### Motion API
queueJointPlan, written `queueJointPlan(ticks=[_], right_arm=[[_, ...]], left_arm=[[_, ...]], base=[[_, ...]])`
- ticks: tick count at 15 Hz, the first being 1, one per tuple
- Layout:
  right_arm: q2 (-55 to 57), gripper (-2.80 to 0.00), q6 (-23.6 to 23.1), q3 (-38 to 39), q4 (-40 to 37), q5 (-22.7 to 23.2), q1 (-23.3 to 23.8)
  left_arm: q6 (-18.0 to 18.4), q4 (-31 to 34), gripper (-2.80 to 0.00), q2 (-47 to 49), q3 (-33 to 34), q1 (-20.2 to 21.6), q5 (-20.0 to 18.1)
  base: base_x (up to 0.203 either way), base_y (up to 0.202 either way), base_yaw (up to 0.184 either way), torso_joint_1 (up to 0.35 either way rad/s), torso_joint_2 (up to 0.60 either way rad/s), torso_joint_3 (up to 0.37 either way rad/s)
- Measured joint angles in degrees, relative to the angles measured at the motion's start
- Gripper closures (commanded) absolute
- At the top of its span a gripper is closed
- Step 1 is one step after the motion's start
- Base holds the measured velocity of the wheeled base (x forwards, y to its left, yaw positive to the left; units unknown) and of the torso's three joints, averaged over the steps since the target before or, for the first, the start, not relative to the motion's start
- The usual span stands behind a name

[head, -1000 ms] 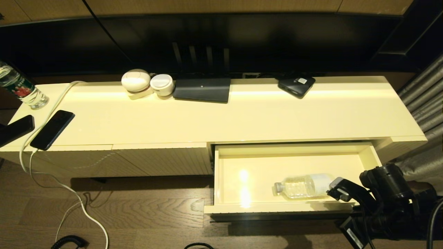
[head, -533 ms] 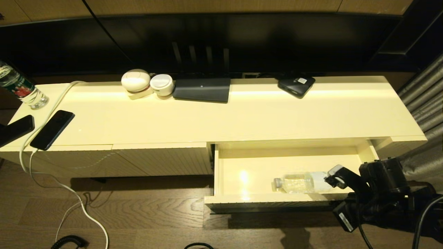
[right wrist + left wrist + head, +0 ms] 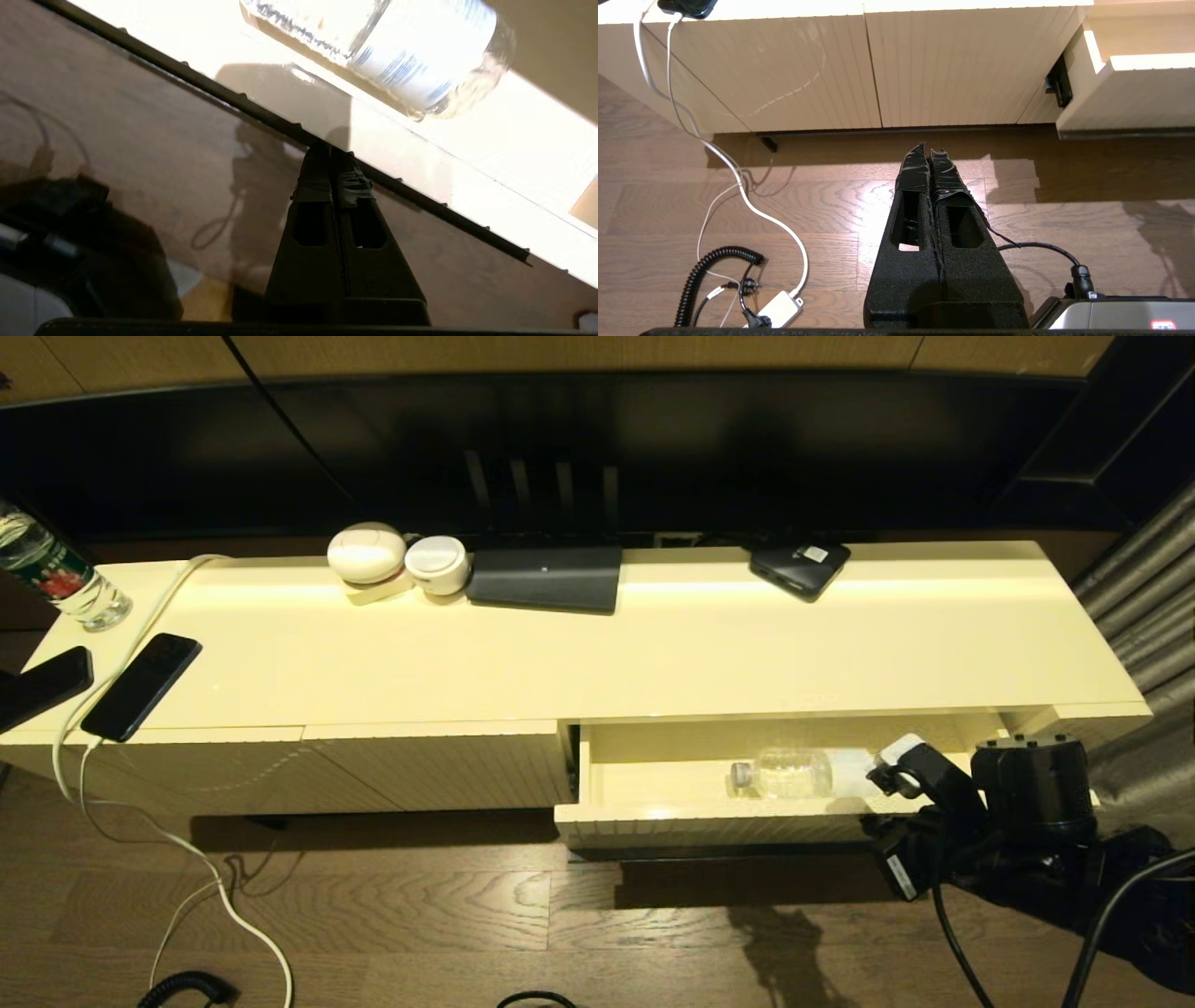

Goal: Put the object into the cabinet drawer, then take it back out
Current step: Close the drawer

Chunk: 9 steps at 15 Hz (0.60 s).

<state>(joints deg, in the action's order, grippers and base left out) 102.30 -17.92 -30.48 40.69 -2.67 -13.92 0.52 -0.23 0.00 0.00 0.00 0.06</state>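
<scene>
A: What is the biggest thing here?

B: A long cream cabinet (image 3: 653,644) on a wood floor (image 3: 392,915), with a dark screen (image 3: 597,448) behind it. Its drawer (image 3: 709,823) on the right side stands partly open, the ribbed front out over the floor.

A: And the bottle?

B: The bottle (image 3: 789,774) lies on its side inside the drawer, cap toward the robot's left, near the right end.

A: Where are the arms?

B: The right gripper (image 3: 332,156) is down at the drawer's right front, jaws pressed together with nothing between them, tips against the top rim of the drawer front. The left gripper (image 3: 930,153) hangs low over the floor in front of the closed ribbed panels (image 3: 859,70), jaws together as well, empty.

A: What else is around?

B: On top of the cabinet: a dark flat box (image 3: 546,578) at the back, a black device (image 3: 800,566) further right, two round white gadgets (image 3: 366,553) beside the box, two phones (image 3: 142,685) at the left end, and a labelled bottle (image 3: 56,574) in the far left corner. A white cable (image 3: 140,616) runs from one phone down to the floor.

A: Anything blocking the bottle?

B: The cabinet top overhangs the back part of the drawer; the bottle itself shows in the open strip.
</scene>
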Motion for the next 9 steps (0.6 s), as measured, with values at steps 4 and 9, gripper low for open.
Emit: queueJointPlan(ticks=[4,9], right_arm=[[3.5,0.0,-0.3,-0.3,9.4,-1.5,0.1],[8.3,0.0,-0.3,-1.9,17.4,-1.9,0.0]], left_arm=[[0.0,0.0,0.0,0.0,0.0,0.0,0.0],[0.0,0.0,0.0,0.0,0.0,0.0,0.0]], base=[[0.0,0.0,0.0,0.0,0.0,0.0],[0.0,0.0,0.0,0.0,0.0,0.0]])
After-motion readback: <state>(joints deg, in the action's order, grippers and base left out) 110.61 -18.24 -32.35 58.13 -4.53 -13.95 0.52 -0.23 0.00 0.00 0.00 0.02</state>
